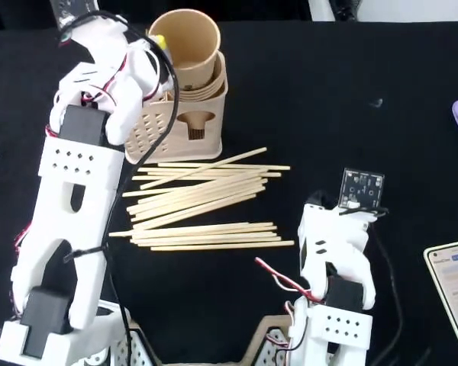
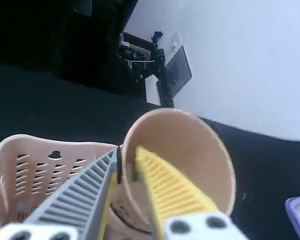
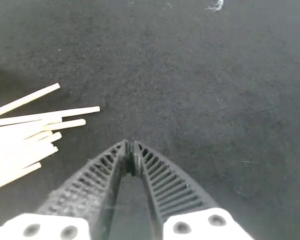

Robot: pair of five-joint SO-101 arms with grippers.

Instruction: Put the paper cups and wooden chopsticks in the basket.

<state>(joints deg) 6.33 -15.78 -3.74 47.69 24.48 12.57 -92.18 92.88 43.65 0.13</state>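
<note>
Left gripper (image 2: 126, 154) on paper cup (image 2: 192, 150) rim

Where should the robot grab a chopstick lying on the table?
Probably from straight above, jaws across the middle of an outer stick in the wooden chopsticks. They lie flat, thin and bunched on the table, so a sideways approach would likely just shove them.

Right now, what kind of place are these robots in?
Probably a robot practice table indoors: two white plastic robot arms at a black cloth-covered table, with loose pale wooden chopsticks laid out.
</note>
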